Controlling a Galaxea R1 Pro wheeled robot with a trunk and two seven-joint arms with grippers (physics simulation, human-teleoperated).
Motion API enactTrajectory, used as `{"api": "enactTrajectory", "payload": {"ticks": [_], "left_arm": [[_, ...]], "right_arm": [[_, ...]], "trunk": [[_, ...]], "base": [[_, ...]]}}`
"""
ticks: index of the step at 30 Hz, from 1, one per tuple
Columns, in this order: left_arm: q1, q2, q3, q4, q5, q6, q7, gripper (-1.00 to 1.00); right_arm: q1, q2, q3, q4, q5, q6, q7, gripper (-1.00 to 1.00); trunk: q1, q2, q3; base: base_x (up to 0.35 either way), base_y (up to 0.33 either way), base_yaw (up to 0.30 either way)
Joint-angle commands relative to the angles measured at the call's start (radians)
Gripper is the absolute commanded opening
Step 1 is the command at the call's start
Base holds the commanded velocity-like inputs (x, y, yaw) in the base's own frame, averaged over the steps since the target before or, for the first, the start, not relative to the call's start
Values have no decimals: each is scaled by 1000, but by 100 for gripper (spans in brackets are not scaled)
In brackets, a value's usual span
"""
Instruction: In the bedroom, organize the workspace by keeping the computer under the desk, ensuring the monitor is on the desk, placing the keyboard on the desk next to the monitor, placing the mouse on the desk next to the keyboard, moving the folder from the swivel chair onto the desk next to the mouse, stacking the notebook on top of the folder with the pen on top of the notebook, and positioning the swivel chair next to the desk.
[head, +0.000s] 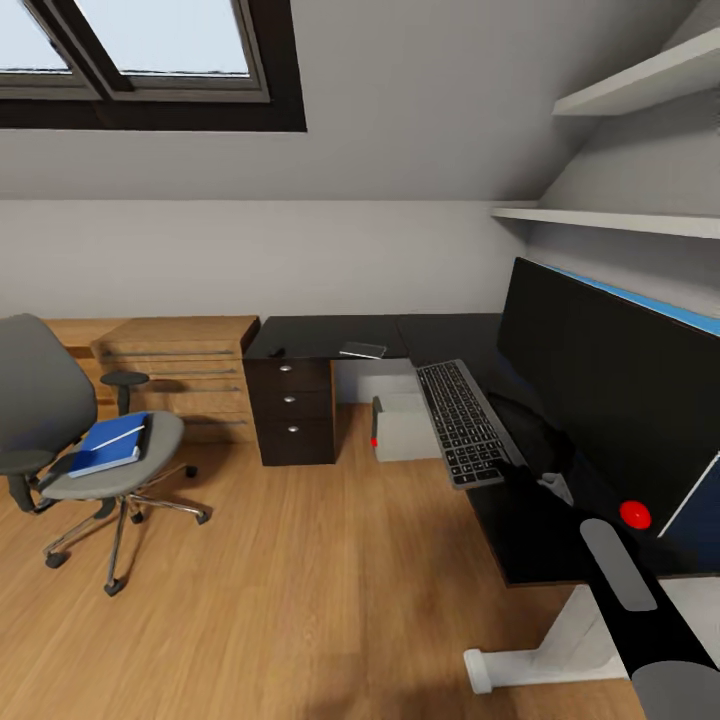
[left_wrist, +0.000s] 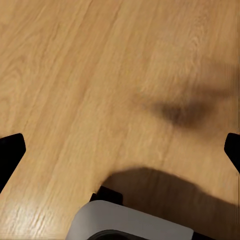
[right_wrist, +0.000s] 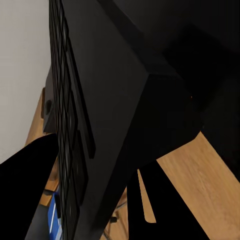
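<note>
Attic room furnished as a home office: sloped ceiling with dark-framed skylight (head: 150, 60), white wall shelves (head: 640, 90), black L-shaped worktop (head: 400, 338) bearing a large black widescreen monitor (head: 610, 380), grey-upholstered swivel chair (head: 70, 420), light wooden drawer chest (head: 180, 375), oak plank floor (head: 280, 600).

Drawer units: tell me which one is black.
The three-drawer unit under the desk is black; the chest beside it is light wood.

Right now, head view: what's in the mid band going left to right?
swivel chair with the folder on its seat → wooden drawer chest → black drawer unit → computer → keyboard → monitor
</note>
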Motion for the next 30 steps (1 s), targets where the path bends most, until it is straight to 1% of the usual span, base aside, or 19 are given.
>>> {"api": "enactTrajectory", "payload": {"ticks": [1, 6, 17, 25, 30], "left_arm": [[-1, 0, 8, 1, 4, -1, -10, 100], [-1, -1, 8, 1, 4, -1, -10, 100], [-1, -1, 8, 1, 5, -1, -10, 100], [-1, -1, 8, 1, 4, -1, -11, 100], [-1, -1, 8, 1, 4, -1, -10, 100]], "right_arm": [[-1, 0, -1, -1, -10, 4, -9, -100], [-1, 0, -1, -1, -9, 4, -9, -100], [0, 3, 2, 21, -6, 2, -8, -100], [0, 6, 3, 28, -7, -2, -5, -100], [0, 9, 4, 40, -3, -6, 19, -100]], "trunk": [[0, -1, -1], [0, -1, -1], [0, -1, -1], [0, -1, -1], [0, -1, -1]], "base": [[-1, -213, -8], [0, -127, -3], [-5, -10, 0], [-110, -28, 0], [-17, -6, 0]]}}
